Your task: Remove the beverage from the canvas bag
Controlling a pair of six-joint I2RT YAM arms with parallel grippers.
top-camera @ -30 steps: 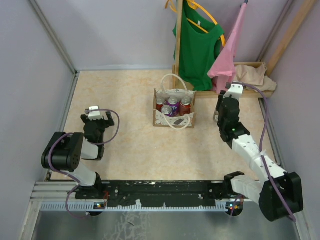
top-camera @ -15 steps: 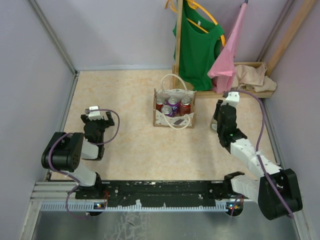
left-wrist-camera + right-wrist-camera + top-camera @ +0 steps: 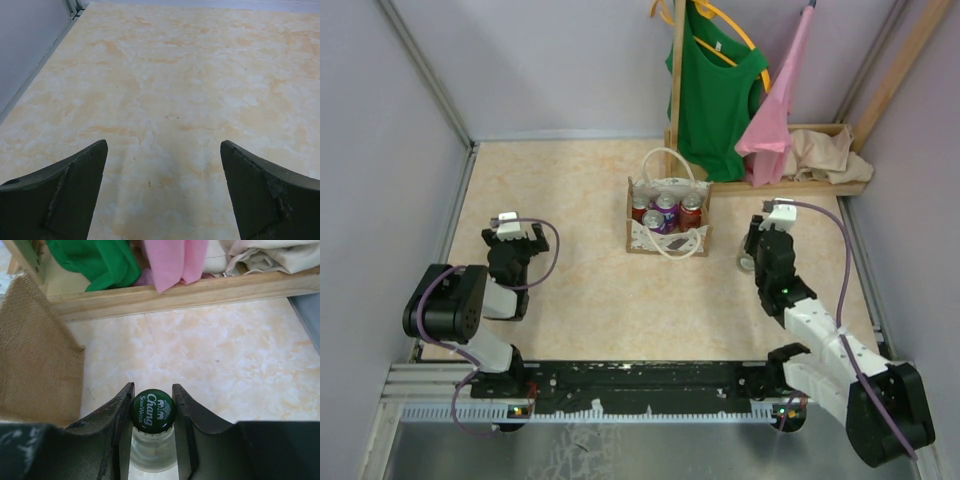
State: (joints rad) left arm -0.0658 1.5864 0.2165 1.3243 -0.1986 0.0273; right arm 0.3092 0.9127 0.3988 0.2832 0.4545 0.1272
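Right gripper point(image 3: 153, 386) clenched on green-capped glass bottle point(image 3: 153, 411), beside canvas bag point(image 3: 642, 238) holding cans point(image 3: 666, 211), left gripper point(image 3: 163, 143) spread open.

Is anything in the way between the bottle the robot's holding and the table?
Nothing visible. The right gripper grips the bottle by its cap, right of the canvas bag, with bare table showing around it.

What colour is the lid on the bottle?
The bottle cap is green with white writing, clearest in the right wrist view.
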